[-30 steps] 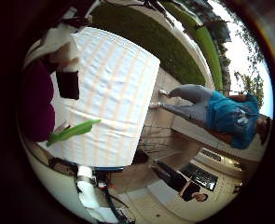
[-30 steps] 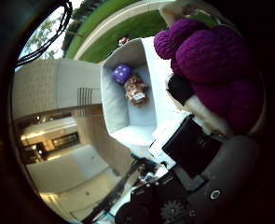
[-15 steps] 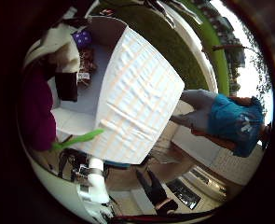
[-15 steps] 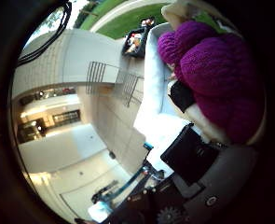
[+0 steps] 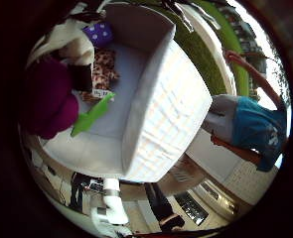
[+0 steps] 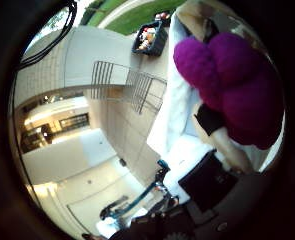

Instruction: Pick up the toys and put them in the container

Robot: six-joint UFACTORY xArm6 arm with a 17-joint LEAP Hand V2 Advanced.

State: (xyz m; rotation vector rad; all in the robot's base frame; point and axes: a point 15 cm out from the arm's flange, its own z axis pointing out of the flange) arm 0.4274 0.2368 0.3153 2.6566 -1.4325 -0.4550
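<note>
Purple plush toy (image 5: 46,101) sits curled in your hand (image 6: 222,190), and vs 1 s ago the white container (image 5: 156,94) interior w/ two toys now fills the view, so you're prob. over it, ready to drop.

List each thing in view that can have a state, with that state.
purple plush toy: held close against the palm, over the container.
hand: curled round the purple plush toy.
white container: open-topped, partly filled.
spotted toy: lying inside the container.
purple dotted toy: lying inside, in the corner.
</note>
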